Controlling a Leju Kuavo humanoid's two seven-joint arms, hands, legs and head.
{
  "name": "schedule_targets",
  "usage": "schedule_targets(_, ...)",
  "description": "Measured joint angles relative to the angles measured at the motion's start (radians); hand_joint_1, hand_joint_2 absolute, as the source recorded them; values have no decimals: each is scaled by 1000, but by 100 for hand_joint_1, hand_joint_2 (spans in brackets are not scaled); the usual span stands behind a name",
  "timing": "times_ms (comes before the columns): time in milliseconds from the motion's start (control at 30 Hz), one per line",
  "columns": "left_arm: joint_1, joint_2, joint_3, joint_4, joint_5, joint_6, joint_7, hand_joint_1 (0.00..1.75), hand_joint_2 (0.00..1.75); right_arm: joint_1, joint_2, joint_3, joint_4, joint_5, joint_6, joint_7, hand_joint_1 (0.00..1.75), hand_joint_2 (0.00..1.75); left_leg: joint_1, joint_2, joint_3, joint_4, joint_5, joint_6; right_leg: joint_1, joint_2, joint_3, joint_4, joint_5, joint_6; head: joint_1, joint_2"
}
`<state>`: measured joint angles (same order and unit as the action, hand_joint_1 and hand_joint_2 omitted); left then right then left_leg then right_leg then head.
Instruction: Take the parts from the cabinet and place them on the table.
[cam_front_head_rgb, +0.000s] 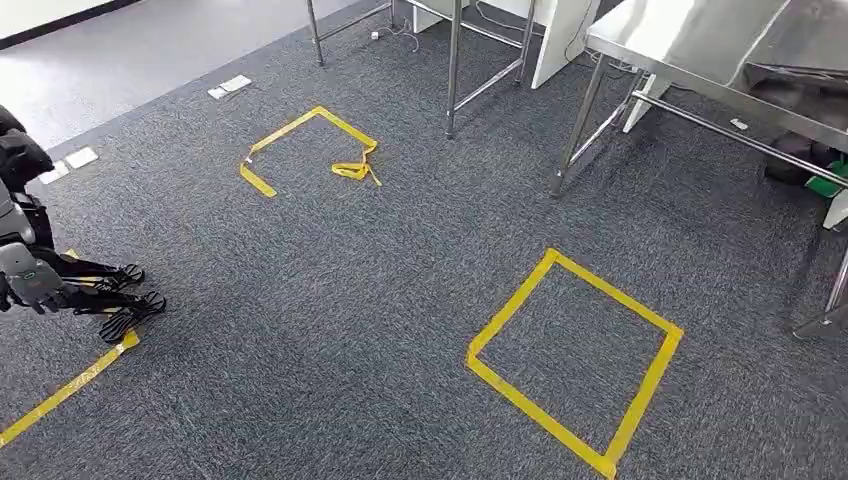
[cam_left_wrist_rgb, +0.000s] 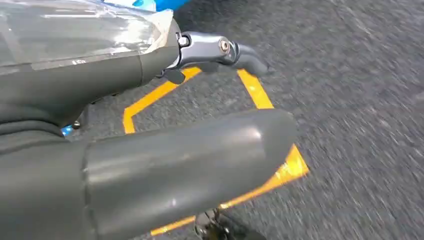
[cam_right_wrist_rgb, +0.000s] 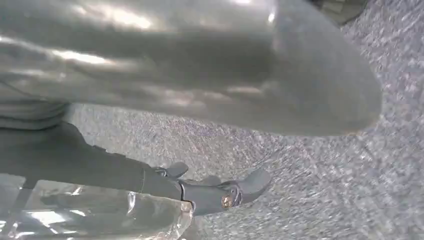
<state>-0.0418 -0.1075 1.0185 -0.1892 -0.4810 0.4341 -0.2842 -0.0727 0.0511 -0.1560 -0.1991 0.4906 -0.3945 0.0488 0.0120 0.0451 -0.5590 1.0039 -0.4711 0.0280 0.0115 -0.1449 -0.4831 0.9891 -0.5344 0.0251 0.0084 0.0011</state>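
A steel table (cam_front_head_rgb: 690, 45) stands at the far right in the head view, its top bare where it shows. Another robot stands at the left edge of that view, on the grey carpet. In the left wrist view my left hand (cam_left_wrist_rgb: 180, 165) has its thumb and a dark finger (cam_left_wrist_rgb: 220, 50) apart, with only carpet between them. A clear glossy film (cam_left_wrist_rgb: 75, 30) lies along the far side of that finger. In the right wrist view my right hand (cam_right_wrist_rgb: 200, 75) likewise spreads its thumb from a finger (cam_right_wrist_rgb: 225, 195), nothing between, with clear film (cam_right_wrist_rgb: 90, 215) beside it.
Yellow tape marks a square (cam_front_head_rgb: 575, 355) on the carpet at front right and a broken square (cam_front_head_rgb: 305, 150) farther off. A second steel table frame (cam_front_head_rgb: 455, 60) stands behind. The other robot is black and grey. More yellow tape (cam_left_wrist_rgb: 255, 90) lies under it.
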Motion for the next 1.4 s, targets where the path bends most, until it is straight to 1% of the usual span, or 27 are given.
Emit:
schedule_targets(67,1,1,0,0,1,0,0,0,0,-1,-1,0,0,2,6,2,0,0,2,-19,-3,-5,7,11,-12,108,-36,81,-44,-2,5,0)
schedule_targets(133,-2,2,0,0,1,1,0,0,0,4,-3,2,0,4,6,6,0,0,1,-47,-10,-5,11,15,-19,137,-117,245,-107,-8,6,0)
schedule_targets(200,1,2,0,0,3,1,0,0,0,8,-3,5,0,7,6,9,0,0,2,-79,-12,-4,13,13,-21,141,-160,327,-116,5,6,0)
schedule_targets(233,2,1,0,0,5,1,0,0,0,10,-4,6,0,11,5,10,0,0,3,-95,-12,-3,15,11,-26,141,-146,288,-90,19,6,0)
schedule_targets(300,3,0,0,1,6,1,0,0,0,8,-5,11,0,13,3,11,0,0,8,-124,-11,0,16,4,-38,161,-67,111,-10,47,6,0)
schedule_targets(333,2,0,0,1,6,1,0,0,0,8,-5,15,0,13,3,14,0,0,8,-137,-16,5,16,-4,-49,208,-32,33,13,55,8,0)
schedule_targets(367,0,1,0,1,6,1,0,0,0,8,-4,16,0,13,3,16,0,0,1,-149,-23,17,12,-12,-45,227,-31,16,10,44,9,0)
schedule_targets(467,6,0,0,1,6,1,-2,0,0,5,-4,17,0,10,1,18,0,0,9,-177,-29,2,25,-34,-35,196,-29,21,13,15,6,0)
schedule_targets(500,9,0,0,1,6,1,-2,0,0,4,-3,17,0,8,-1,19,0,0,13,-189,-32,4,28,-39,-45,182,-26,14,20,4,5,0)
schedule_targets(567,8,-2,0,1,5,1,-2,0,0,4,-4,17,0,6,-8,19,0,0,8,-93,-62,72,-26,-40,-43,160,-25,13,24,-10,-3,0)
schedule_targets(600,5,-2,0,1,5,1,-2,0,0,8,-3,17,0,5,-10,19,0,0,8,-69,-98,149,-71,-41,-37,146,-26,14,23,-16,-4,0)
schedule_targets(667,2,-2,0,1,5,1,-3,0,0,14,-3,17,0,2,-12,19,0,0,8,-54,-166,297,-135,-42,-29,115,-28,14,21,-20,-3,0)
schedule_targets(700,4,-2,0,1,5,1,-3,0,0,14,-3,17,0,2,-13,19,0,0,9,-51,-180,331,-137,-42,-26,100,-30,14,21,-20,-4,0)
schedule_targets(733,6,-2,0,1,5,1,-3,0,0,14,-3,17,0,1,-13,19,0,0,8,-48,-167,310,-118,-40,-25,89,-35,14,20,-21,-3,0)
schedule_targets(800,6,-1,0,1,5,1,-2,0,0,11,-2,17,0,1,-13,19,0,0,8,-30,-73,146,-41,-32,-24,65,-32,14,17,-22,-3,0)
schedule_targets(833,4,-1,0,1,5,1,-2,0,0,10,-2,17,0,1,-13,19,0,0,6,11,-17,56,-18,-26,-22,56,-22,15,15,-22,-4,0)
schedule_targets(867,1,-1,0,1,5,1,-2,0,0,11,-2,17,0,0,-13,19,0,0,-2,41,-1,23,-22,-24,-11,49,-24,17,11,-15,-5,0)
schedule_targets(1000,0,-1,0,1,2,0,-2,0,0,4,-1,17,0,0,-13,19,0,0,-12,-9,-12,15,-11,-3,-11,9,-8,10,10,3,-2,0)
schedule_targets(1033,2,-2,0,1,2,0,-2,0,0,4,-2,17,0,0,-14,19,0,0,-1,-18,-4,4,-1,7,-13,38,-20,22,-1,10,0,0)
schedule_targets(1067,1,-2,0,1,2,0,-2,0,0,5,-1,17,0,0,-14,18,0,0,-2,-26,-6,2,3,13,-16,94,-35,60,-27,4,2,0)
schedule_targets(1100,0,0,0,1,2,0,-2,0,0,7,0,17,0,0,-14,17,0,0,-2,-37,-10,2,5,17,-18,120,-65,128,-60,-4,5,0)
schedule_targets(1167,-2,0,0,1,2,-1,-2,0,0,12,-1,17,0,-1,-15,17,0,0,-4,-66,-15,3,7,19,-20,139,-145,292,-120,-10,5,0)
schedule_targets(1200,-1,0,0,1,2,-1,-2,0,0,15,-1,17,0,-2,-15,16,0,0,-5,-81,-15,4,8,19,-20,142,-164,329,-125,-4,5,0)
schedule_targets(1267,1,-1,0,1,2,-1,-2,0,0,18,-2,16,0,-3,-17,16,0,0,-4,-111,-13,5,8,18,-25,144,-132,251,-76,18,6,0)
schedule_targets(1333,1,-2,0,1,2,-1,-2,0,0,16,-2,16,0,-3,-19,14,0,0,-2,-139,-11,8,8,12,-36,178,-47,61,5,40,5,0)
schedule_targets(1367,1,-2,0,1,2,-1,-2,0,0,16,-2,16,0,-3,-20,14,0,0,-3,-147,-14,10,8,6,-41,217,-33,23,9,38,6,0)
schedule_targets(1400,1,-1,0,1,2,-1,-2,0,0,16,-1,17,1,-3,-21,13,0,0,-9,-159,-17,15,7,-1,-34,205,-36,16,14,26,6,0)
